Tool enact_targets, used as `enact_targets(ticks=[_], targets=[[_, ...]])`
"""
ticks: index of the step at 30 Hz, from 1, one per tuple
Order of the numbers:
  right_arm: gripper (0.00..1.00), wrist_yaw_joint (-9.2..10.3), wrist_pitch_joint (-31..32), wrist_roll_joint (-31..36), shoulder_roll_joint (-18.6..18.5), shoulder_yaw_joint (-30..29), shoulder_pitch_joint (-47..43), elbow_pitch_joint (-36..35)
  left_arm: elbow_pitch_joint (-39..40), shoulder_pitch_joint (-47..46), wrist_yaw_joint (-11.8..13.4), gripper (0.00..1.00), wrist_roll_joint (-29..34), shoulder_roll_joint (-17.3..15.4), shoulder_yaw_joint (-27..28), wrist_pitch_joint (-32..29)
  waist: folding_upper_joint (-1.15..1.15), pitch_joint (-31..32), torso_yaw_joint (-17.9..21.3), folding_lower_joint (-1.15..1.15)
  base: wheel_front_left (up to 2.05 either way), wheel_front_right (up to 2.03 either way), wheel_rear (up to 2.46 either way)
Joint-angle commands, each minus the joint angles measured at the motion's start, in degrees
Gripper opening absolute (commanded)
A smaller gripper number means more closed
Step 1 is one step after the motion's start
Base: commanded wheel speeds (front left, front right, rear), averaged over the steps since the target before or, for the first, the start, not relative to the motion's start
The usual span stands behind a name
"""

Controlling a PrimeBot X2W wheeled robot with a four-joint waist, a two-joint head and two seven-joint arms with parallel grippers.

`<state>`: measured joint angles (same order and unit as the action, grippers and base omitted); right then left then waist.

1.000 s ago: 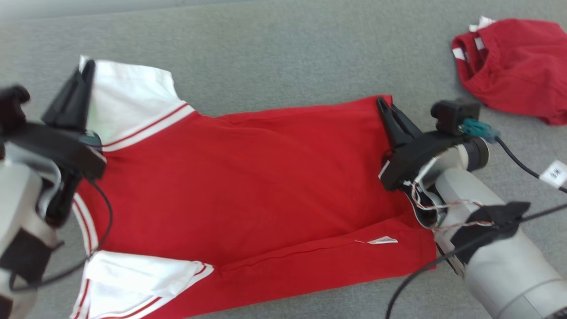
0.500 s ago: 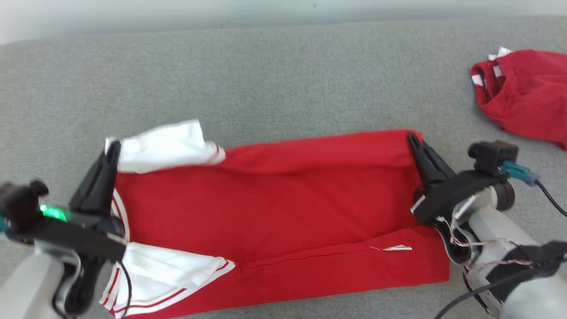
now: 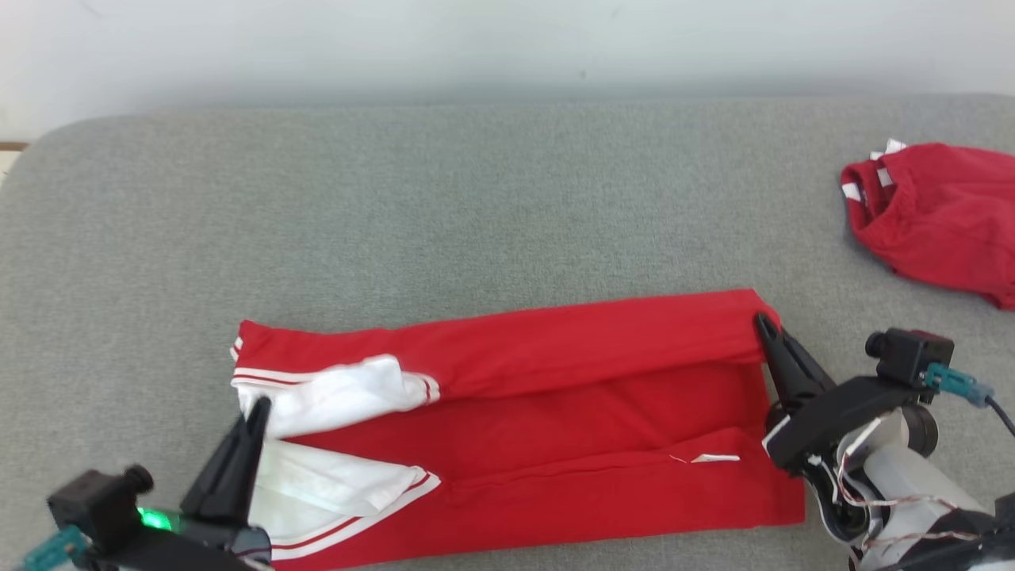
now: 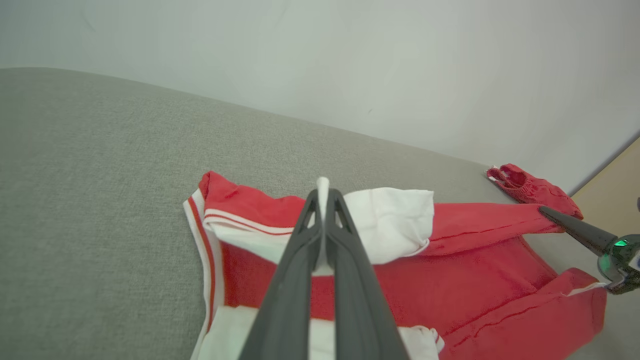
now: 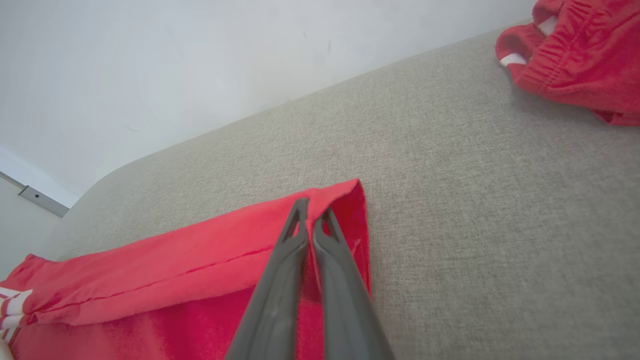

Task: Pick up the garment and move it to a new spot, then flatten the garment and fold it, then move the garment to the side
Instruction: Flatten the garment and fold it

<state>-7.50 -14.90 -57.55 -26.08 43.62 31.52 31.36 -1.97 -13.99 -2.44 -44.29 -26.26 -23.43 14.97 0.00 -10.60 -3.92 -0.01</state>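
- The red-and-white garment (image 3: 555,412) lies near the front of the grey surface (image 3: 476,198), its far edge folded over.
- Left gripper (image 3: 259,404) — clamped on the garment's white end.
- Right gripper (image 3: 763,321) — clamped on its red corner.
- A second red garment (image 3: 936,218) lies well apart, far right.

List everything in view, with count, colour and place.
shirt: one, red with white red-striped sleeves, lying on the near part of the surface, far edge folded over toward the robot
second garment: one, red with white bits, bunched at the far right of the surface
surface: one, grey fabric, under both garments
wall: one, pale, behind the surface
left gripper: one, dark, shut on the shirt's white sleeve at its left end
right gripper: one, dark, shut on the shirt's folded red edge at its right end
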Motion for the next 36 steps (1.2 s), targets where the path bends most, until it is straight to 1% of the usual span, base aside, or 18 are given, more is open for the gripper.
enact_targets(ticks=[1, 4, 9, 14, 18, 22, 23, 24, 25, 29, 36], targets=[[0.0, 0.02, -0.3, -0.6, -0.5, 0.2, -0.9, -0.2, -0.7, 1.1, 0.0, 0.0, 0.7, 0.2, 0.0, 0.3, 0.0, 1.0, -0.6, 0.01, 0.0, 0.0, 0.0], [0.0, 0.02, -0.3, -1.3, -0.9, 0.1, -2.0, -0.7, -2.3, 2.4, -0.3, 0.0, 1.9, 1.3, -0.1, 0.3, 0.0, 1.8, -0.8, 0.01, 0.0, 0.0, 0.0], [0.0, 0.02, 0.5, -1.6, -1.1, 1.3, -3.3, -0.8, -5.8, 3.5, 0.2, 0.0, 5.1, 2.6, -0.6, 0.3, 0.0, 2.5, -0.9, 0.01, 0.0, 0.0, 0.0], [0.0, 0.02, 1.2, -1.6, -1.0, 2.0, -4.2, 0.6, -10.1, 3.6, -0.7, 0.0, 6.7, 4.6, 0.0, 0.3, 0.0, 3.3, -1.2, 0.01, 0.0, 0.0, 0.0], [0.0, 0.02, 1.6, -0.9, -0.2, 2.5, -4.2, 2.0, -13.8, 3.2, -1.5, 0.0, 8.1, 6.2, 0.8, 0.3, 0.0, 4.1, -1.2, 0.01, 0.0, 0.0, 0.0], [0.0, 0.02, 1.4, -0.2, 0.2, 2.6, -4.8, 3.0, -15.7, 2.9, -2.0, 0.0, 10.0, 7.1, 1.7, 0.3, 0.0, 4.3, -1.3, 0.01, 0.0, 0.0, 0.0], [0.03, 0.02, 1.3, -0.2, 0.4, 2.7, -4.9, 3.3, -15.8, 2.8, -2.0, 0.0, 10.4, 7.6, 2.2, 0.3, 0.0, 4.4, -1.3, 0.01, 0.0, 0.0, 0.0], [0.55, 0.02, 1.3, 0.1, 0.6, 2.8, -5.0, 3.6, -15.8, 2.8, -2.0, 0.48, 10.9, 8.0, 3.0, 0.3, 0.0, 4.5, -1.3, 0.01, 0.0, 0.0, 0.0], [1.0, 0.02, 1.2, 0.3, 0.7, 2.8, -5.0, 3.8, -15.9, 2.9, -2.0, 1.0, 11.6, 8.2, 3.6, 0.3, 0.0, 4.6, -1.3, 0.01, 0.0, 0.0, 0.0], [1.0, 0.02, 1.0, 1.4, 0.6, 2.4, -5.5, 4.4, -16.7, 3.7, -2.0, 1.0, 14.4, 9.7, 5.5, 0.3, 0.0, 5.2, -1.3, 0.01, 0.0, 0.0, 0.0], [1.0, 0.02, 0.0, 5.1, -0.1, -1.5, -7.6, 4.2, -13.3, 6.5, -0.3, 1.0, 19.7, 11.7, 11.3, 0.3, 0.0, 6.8, -1.5, 0.01, 0.0, 0.0, 0.0]])
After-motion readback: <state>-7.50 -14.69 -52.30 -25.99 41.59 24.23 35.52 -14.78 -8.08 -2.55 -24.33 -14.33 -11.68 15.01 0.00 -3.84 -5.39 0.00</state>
